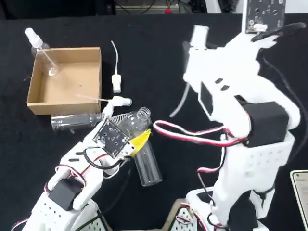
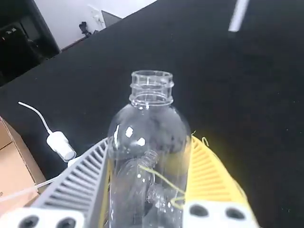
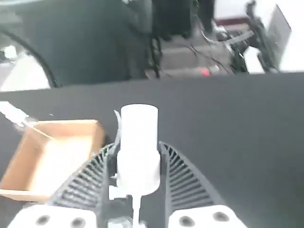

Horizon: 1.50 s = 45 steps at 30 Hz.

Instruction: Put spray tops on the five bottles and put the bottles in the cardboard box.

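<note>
Clamping an uncapped bottle [image 2: 148,128] neck-raised, the left end effector [image 2: 151,142] seems poised for the spray top [image 3: 138,123] pinched by the right end effector [image 3: 137,146].

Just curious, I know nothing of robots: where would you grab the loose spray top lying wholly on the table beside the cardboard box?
Take the spray top by its white head, not the thin tube, which may bend or slip. It lies flat on the table, nothing over it, so come straight down from above, closing across the head.
</note>
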### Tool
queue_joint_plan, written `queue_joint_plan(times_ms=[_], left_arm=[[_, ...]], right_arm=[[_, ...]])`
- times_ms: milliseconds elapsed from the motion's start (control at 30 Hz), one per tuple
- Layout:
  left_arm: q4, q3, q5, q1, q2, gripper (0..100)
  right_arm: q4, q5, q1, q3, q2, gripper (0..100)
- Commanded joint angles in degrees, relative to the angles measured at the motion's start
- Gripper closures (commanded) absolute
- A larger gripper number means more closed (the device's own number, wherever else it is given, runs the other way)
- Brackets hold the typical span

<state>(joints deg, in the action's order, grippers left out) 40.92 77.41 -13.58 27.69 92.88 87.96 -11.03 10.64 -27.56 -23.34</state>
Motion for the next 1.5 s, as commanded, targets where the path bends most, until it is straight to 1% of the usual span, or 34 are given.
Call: queue_joint_plan(times_ms=[0, 100, 233, 500, 800, 1067, 1367, 1467], left_arm=[[-1.58, -1.27, 0.70, 0.75, 0.70, 91], [-1.58, -1.27, 0.70, 0.75, 0.70, 91], [-1.67, -1.27, 0.70, 0.75, 0.70, 91], [-4.13, -0.84, 0.70, 0.66, 0.79, 91], [-4.92, -0.75, 0.70, 0.75, 0.79, 91], [-4.66, -0.75, 0.70, 0.75, 0.79, 91], [-4.48, -0.75, 0.70, 0.75, 0.79, 91], [-4.48, -0.75, 0.70, 0.75, 0.79, 91]], right_arm=[[-5.01, -1.85, 3.08, -0.04, -1.54, 98.7], [-6.68, -5.01, 4.31, 0.04, -1.45, 98.7], [-8.88, -5.80, 4.92, 1.01, -1.45, 98.7], [-16.70, -5.80, 4.75, 13.32, -1.98, 98.7], [-16.00, -5.89, 5.10, 15.43, -2.59, 98.7], [-16.44, -5.80, 5.01, 13.49, -10.07, 98.7], [-16.18, -5.80, 10.90, 15.96, -10.59, 98.7], [-16.53, -5.71, 11.34, 19.03, -10.77, 98.7]])
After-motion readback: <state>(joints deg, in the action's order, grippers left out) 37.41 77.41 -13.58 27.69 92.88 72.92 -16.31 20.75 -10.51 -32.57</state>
